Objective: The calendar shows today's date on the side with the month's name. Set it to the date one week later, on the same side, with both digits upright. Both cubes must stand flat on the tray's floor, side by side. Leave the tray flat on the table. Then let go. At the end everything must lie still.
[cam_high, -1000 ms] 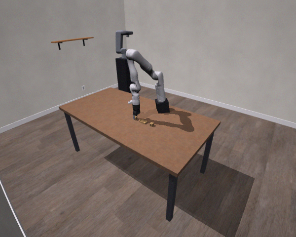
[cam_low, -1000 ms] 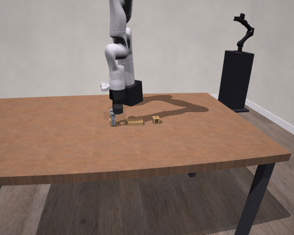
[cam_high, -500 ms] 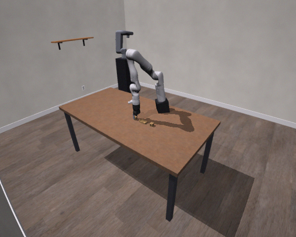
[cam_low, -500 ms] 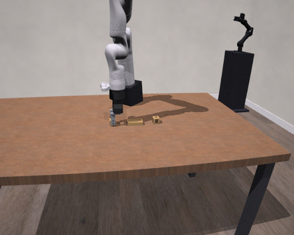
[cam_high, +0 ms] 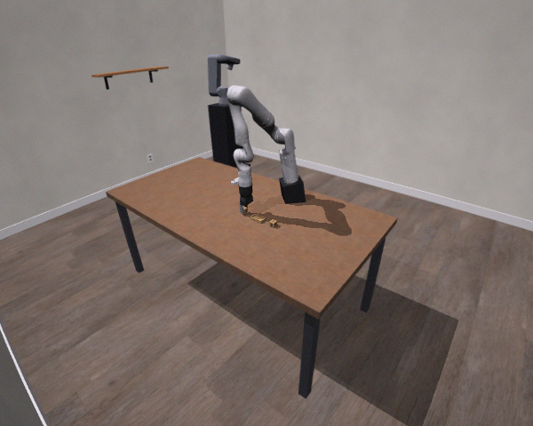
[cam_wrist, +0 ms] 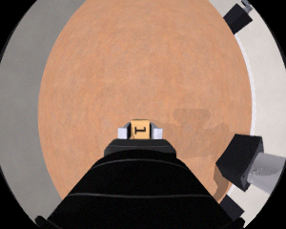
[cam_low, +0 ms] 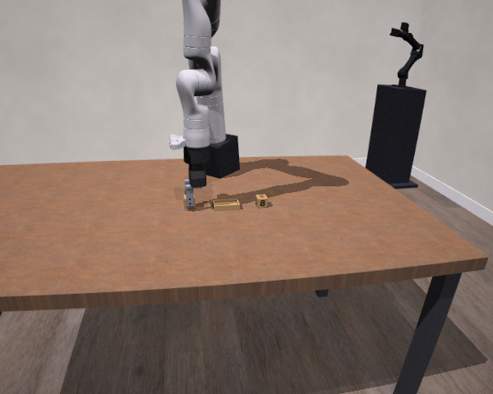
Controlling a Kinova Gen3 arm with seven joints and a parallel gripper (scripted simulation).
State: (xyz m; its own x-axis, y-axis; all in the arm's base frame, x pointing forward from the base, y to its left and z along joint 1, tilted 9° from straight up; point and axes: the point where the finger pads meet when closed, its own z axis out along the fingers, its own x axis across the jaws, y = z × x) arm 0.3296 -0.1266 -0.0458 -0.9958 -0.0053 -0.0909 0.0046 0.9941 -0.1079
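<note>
A small wooden tray [cam_low: 226, 204] lies flat on the table with no cube in it; it also shows in the top view [cam_high: 258, 218]. My gripper [cam_low: 189, 203] points straight down just left of the tray, at table level, and is shut on a wooden cube [cam_wrist: 139, 129] whose top face shows a 1. In the top view the gripper [cam_high: 244, 209] hides most of that cube. A second cube [cam_low: 261, 200] stands on the table right of the tray with an 8 facing the camera; it also shows in the top view [cam_high: 273, 223].
The arm's black base [cam_low: 223, 155] stands on the table behind the tray. A black pedestal with a small dark arm [cam_low: 394, 133] stands on the floor off the table's right end. A wall shelf [cam_high: 130, 72] hangs far off.
</note>
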